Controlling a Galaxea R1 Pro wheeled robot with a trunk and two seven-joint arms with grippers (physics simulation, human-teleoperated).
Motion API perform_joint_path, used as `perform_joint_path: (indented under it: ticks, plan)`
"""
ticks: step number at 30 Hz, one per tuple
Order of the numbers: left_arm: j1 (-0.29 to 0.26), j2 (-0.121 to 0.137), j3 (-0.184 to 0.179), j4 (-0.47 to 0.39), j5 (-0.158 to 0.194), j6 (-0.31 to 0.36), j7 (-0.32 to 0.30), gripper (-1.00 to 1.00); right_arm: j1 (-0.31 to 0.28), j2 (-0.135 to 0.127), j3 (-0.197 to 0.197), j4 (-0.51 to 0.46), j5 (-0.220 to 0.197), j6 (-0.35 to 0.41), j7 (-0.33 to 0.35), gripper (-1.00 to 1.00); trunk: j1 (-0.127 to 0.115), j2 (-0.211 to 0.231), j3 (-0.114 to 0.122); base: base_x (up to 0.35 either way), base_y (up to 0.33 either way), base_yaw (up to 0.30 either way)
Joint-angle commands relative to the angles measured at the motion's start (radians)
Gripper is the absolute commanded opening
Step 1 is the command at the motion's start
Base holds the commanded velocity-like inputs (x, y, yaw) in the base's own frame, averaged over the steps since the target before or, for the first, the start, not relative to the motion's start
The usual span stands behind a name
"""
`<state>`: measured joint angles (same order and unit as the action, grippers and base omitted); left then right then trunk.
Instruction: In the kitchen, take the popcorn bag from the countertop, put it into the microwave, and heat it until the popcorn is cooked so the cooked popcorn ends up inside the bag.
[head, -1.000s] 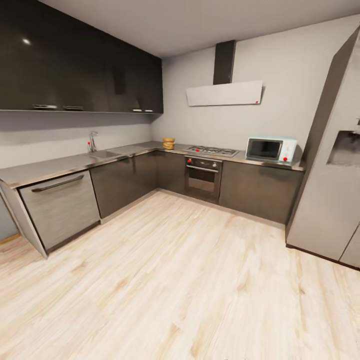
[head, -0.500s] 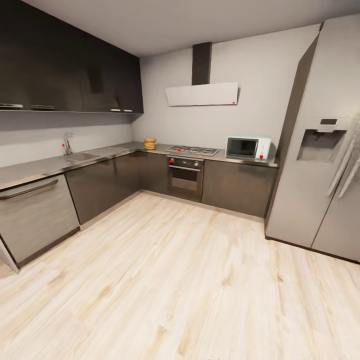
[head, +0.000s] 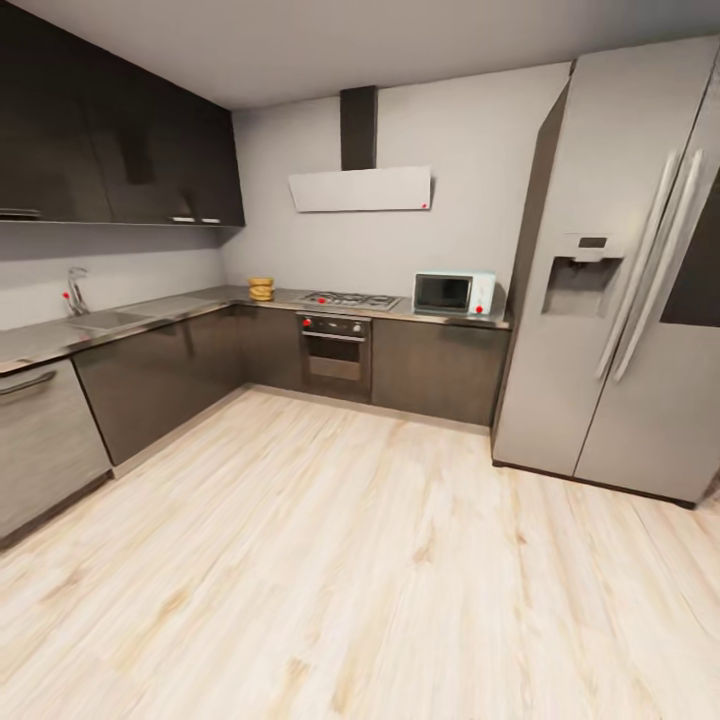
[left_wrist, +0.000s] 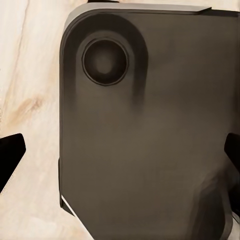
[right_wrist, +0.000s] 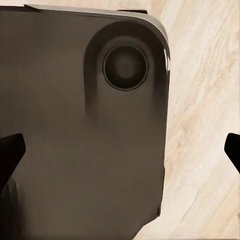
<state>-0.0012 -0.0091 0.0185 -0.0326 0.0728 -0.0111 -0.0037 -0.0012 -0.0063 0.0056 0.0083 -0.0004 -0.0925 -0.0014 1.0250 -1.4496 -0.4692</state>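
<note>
both end effectors, left (left_wrist: 120, 150) and right (right_wrist: 120, 150), hang spread apart over the robot's dark base (left_wrist: 150, 130); far ahead of them, the popcorn bag (head: 261, 289) and microwave (head: 454, 294) sit well apart on the counter (head: 200, 303).

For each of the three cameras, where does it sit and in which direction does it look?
Head view: on the robot's head, facing the kitchen, with the microwave on the countertop beside the fridge.
Left wrist view: near the left gripper, looking down at the robot's dark base.
Right wrist view: near the right gripper, same base.
All views share the wooden floor.
</note>
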Motion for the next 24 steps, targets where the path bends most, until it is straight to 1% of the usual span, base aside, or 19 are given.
perform_joint_path:
  ticks: [1,19,24]
  plan:
    - [0.000,0.000,0.001,0.000,0.008,-0.001,0.000,1.00,0.000,0.000,0.000,0.001,0.000,-0.004,0.000,1.00,0.000,0.000,-0.001,0.000,0.000,-0.246]
    - [0.000,0.000,0.001,-0.001,0.009,-0.001,0.001,1.00,0.000,-0.001,0.000,0.001,0.000,-0.004,0.000,1.00,0.000,0.000,-0.001,0.000,0.000,-0.245]
    - [0.000,0.000,0.001,-0.001,0.009,-0.001,0.000,1.00,0.000,0.003,0.000,0.001,0.003,-0.003,0.000,1.00,0.000,0.000,-0.001,0.059,0.000,-0.079]
